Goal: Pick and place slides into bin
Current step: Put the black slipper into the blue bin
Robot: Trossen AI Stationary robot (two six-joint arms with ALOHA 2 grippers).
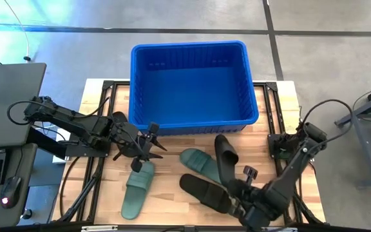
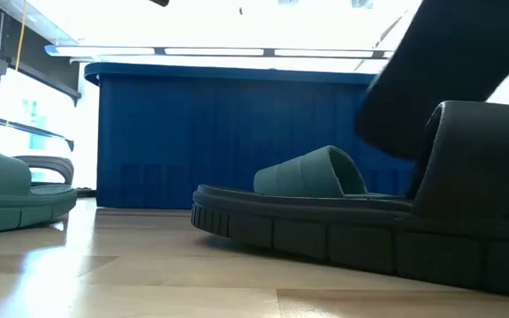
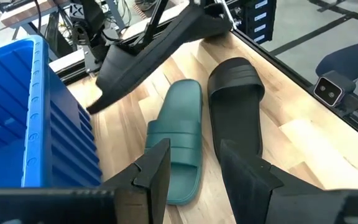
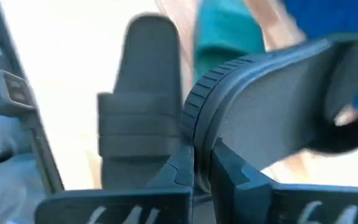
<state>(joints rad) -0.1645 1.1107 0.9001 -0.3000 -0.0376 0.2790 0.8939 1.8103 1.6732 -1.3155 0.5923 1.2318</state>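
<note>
A black slide [image 1: 223, 156] is pinched at its heel edge by the right gripper [image 4: 202, 163], jaws clamped tight on the rim, and it is held tilted up off the table, toe pointing toward the bin [image 1: 192, 84]. So the lift is in hand; the drop is not yet made. The bin sits at the far side of the table, and no slides can be seen inside it. 3 more slides lie on the wood: a second black one [image 1: 205, 192] just beside the right gripper, a green one [image 1: 199, 163] between the 2 arms, and another green one [image 1: 137, 189] under the left gripper [image 1: 139, 147]. The left gripper is held partly open above that slide, gripping nothing. Next, the raised slide needs to be carried over the near rim with enough height to clear it, then released; a thin edge grip like this could let it swing or slip.
</note>
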